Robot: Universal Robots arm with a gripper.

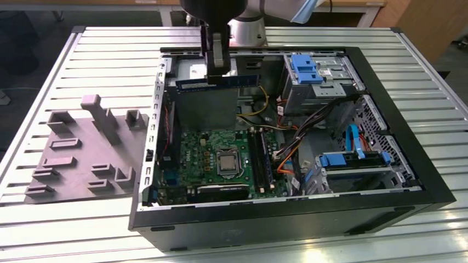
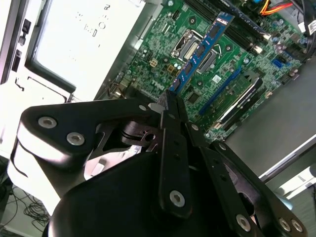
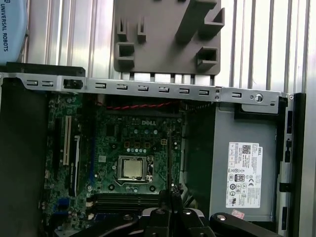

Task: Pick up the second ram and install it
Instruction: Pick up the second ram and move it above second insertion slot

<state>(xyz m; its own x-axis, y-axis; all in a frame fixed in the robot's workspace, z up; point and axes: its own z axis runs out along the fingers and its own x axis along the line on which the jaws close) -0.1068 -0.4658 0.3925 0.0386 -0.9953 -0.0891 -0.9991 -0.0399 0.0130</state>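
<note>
Fingers: pressed together on a thin card, which is pinched at their tips with no gap seen between pads and card in the second wrist view.
Gripper: positioned over the far part of the open computer case in the exterior view; also recorded in both wrist views.
Second ram: held in the fingers, lifted clear of the board, long edge level, and projecting to both sides of the gripper in the exterior view. Its blue face with a row of dark chips is seen in the second wrist view; it is seen edge-on as a thin line in the first wrist view.
Motherboard: green, lying flat inside the case, with the processor socket near its middle.
Memory slots: long and black, on the exterior view's right of the socket; not touched by the held ram.
Fixture block: grey, with upright posts, set on the slatted tabletop beside the case, on the exterior view's left.
</note>
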